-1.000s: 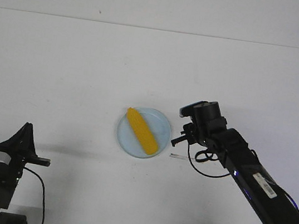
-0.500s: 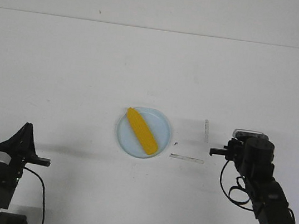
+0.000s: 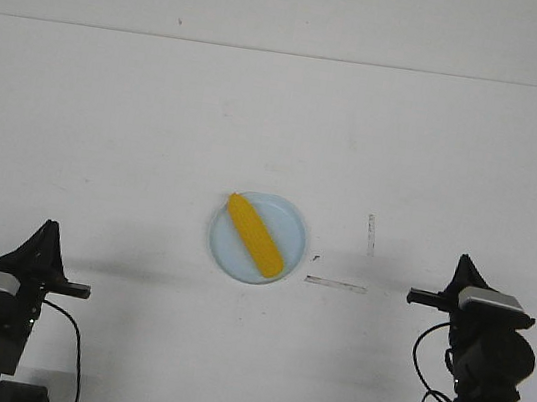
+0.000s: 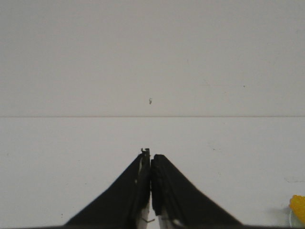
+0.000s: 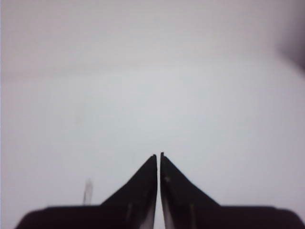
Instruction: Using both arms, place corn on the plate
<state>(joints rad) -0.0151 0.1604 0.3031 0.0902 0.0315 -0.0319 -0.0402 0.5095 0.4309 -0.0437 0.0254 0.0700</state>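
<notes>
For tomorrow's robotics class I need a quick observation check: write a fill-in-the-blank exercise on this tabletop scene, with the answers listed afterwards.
1. The corn lies on the pale blue ____.
2. The left gripper has its jaws ____.
3. The right gripper holds ____.
4. In the front view, two thin grey strips lie on the table between the plate and the ____ arm.

Missing words: plate; shut; nothing; right

A white table point(image 3: 139, 121) is seen against a plain white wall point(image 3: 278, 0); even light, two grey strips point(image 3: 335, 284) are laid on it.
</notes>
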